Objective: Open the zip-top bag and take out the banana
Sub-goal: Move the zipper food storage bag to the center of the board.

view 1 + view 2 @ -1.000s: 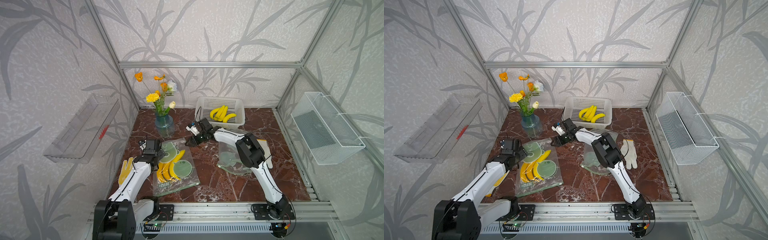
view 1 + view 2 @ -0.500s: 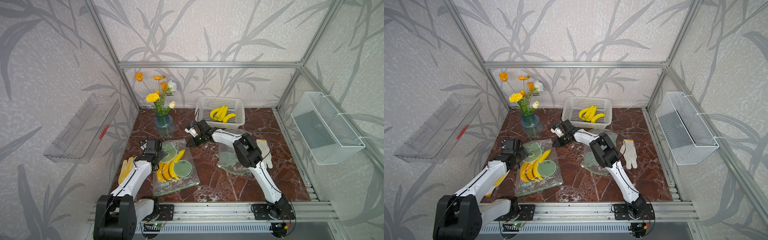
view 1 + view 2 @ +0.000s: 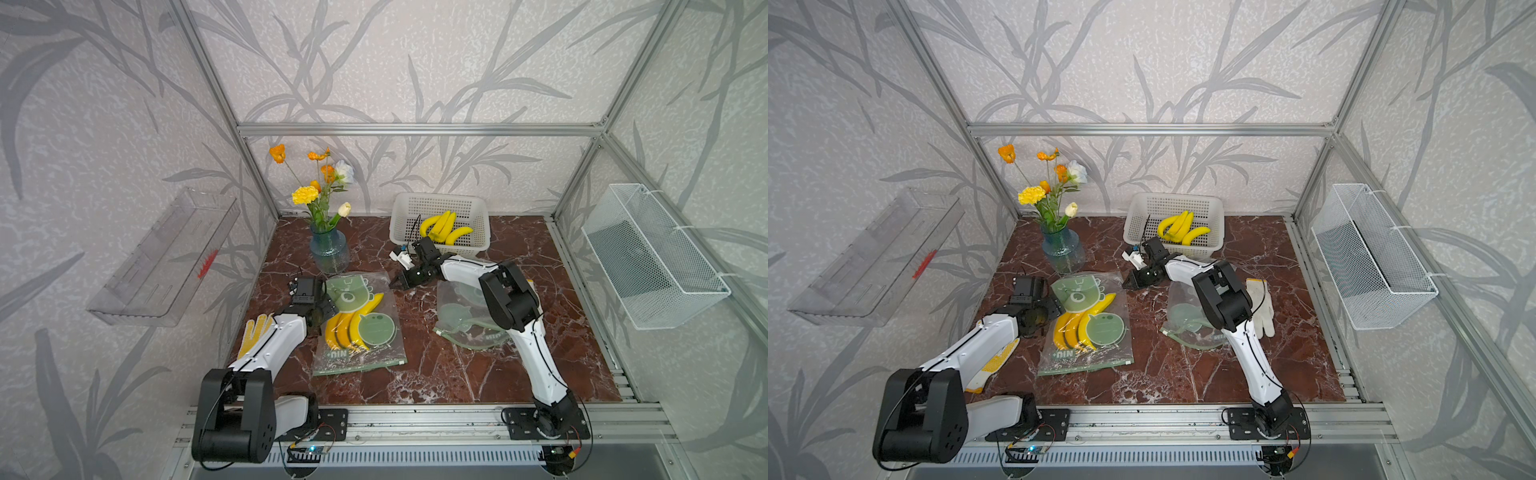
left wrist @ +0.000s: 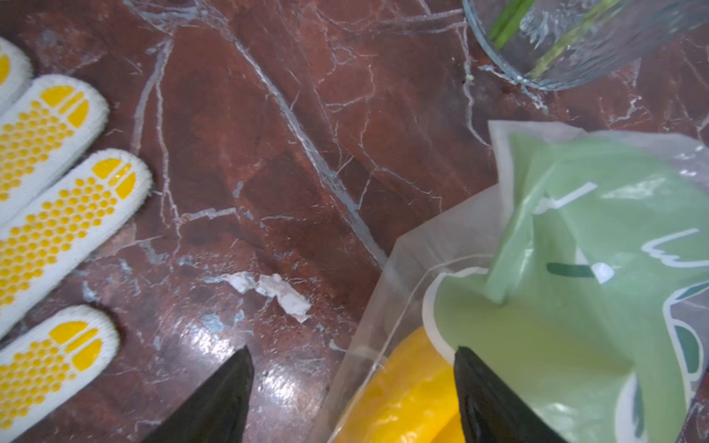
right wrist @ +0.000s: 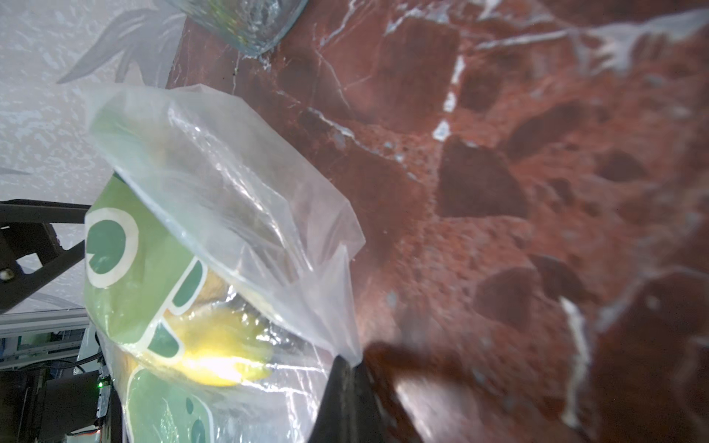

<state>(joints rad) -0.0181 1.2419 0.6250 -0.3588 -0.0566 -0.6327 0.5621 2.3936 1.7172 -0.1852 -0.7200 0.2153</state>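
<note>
Right wrist view: the right gripper (image 5: 347, 370) is pressed together on a corner of the bag (image 5: 215, 199), which lies on the table (image 5: 537, 191) by the vase (image 5: 245, 23), banana (image 5: 222, 360) inside. Beside it the left gripper (image 4: 352, 351) is spread wide, empty. The film looks thin, limp and slippery, so it is likely best pinched at the mouth's edge.

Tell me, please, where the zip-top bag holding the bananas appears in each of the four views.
Top view: zip-top bag left of centre on the marble, in front of the blue glass vase.
Top view: same place, before the vase.
Left wrist: bag edge between the open left hand's fingers, vase beyond.
Right wrist: bag corner pinched in the right hand, vase beyond.
Shared landmark: the vase.
</note>
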